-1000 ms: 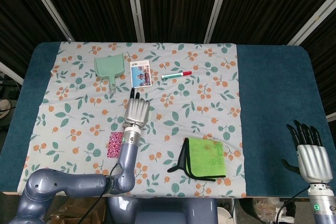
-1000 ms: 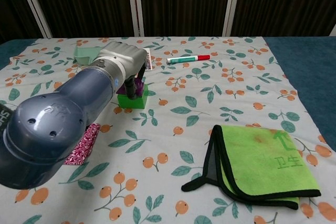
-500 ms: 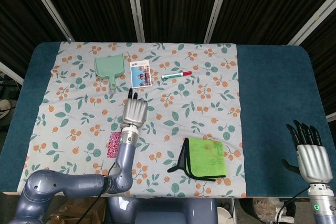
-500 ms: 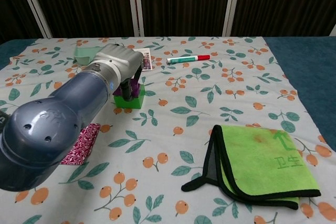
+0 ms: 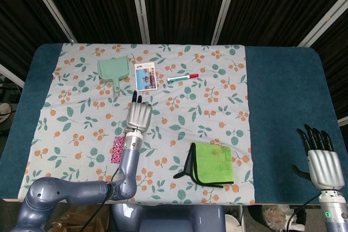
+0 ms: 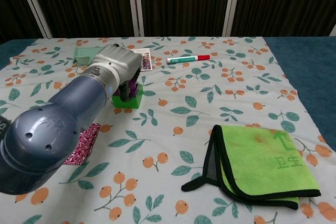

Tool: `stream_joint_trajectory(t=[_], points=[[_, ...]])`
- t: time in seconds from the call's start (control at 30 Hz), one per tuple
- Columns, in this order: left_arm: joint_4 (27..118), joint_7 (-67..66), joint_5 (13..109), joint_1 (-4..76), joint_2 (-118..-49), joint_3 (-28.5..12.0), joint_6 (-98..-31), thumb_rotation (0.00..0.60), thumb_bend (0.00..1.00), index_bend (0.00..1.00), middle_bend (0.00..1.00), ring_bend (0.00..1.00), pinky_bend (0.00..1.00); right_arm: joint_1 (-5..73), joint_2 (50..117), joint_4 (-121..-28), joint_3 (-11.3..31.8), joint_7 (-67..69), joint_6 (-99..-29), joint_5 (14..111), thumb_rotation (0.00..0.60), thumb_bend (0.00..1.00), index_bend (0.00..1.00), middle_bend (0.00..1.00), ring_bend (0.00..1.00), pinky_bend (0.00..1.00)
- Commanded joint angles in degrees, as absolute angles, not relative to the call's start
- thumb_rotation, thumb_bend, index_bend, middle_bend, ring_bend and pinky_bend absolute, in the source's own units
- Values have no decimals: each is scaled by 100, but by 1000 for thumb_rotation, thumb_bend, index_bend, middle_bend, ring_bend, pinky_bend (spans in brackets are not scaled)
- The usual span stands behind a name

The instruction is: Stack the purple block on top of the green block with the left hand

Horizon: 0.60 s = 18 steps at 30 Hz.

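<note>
L arm (image 6: 58, 129) fills lower left of chest view. L hand (image 6: 119, 66) at centre left, fingers down around purple block (image 6: 135, 89), which sits on green block (image 6: 127, 99); looks gripped, contact partly hidden. Risks, as I judge: purple off-centre, tips when let go; fingers snag it on lift-off; arm nudges green block. R hand (image 5: 324, 162) lower right in head view, fingers apart, holding nothing.

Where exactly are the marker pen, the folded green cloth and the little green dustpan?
marker pen (image 5: 182, 77), head view, on the middle of its white barrel.
folded green cloth (image 6: 262, 163), chest view, on the middle of its top face.
green dustpan (image 5: 114, 68), head view, on the flat scoop above the handle.
</note>
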State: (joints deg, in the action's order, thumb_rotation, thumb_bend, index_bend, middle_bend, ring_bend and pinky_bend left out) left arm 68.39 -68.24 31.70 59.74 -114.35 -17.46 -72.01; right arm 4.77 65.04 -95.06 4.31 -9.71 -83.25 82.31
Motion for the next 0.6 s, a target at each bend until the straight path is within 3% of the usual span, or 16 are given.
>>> stream_joint_trajectory(t=[0.03,0.6], points=[[6793,-6843,3192,5958,-11464,-1740,-7189,600,467,576,442,167,57,475,6503,-9507,433,-970,-8331,8230,600,167,101,46,7,55],[6474,-7057,3331,5863,-11622,-1592,-7109,600,467,578,443,167,57,477,6502,-9516,428,-984,-8328,8237,600,168,101,46,7,54]])
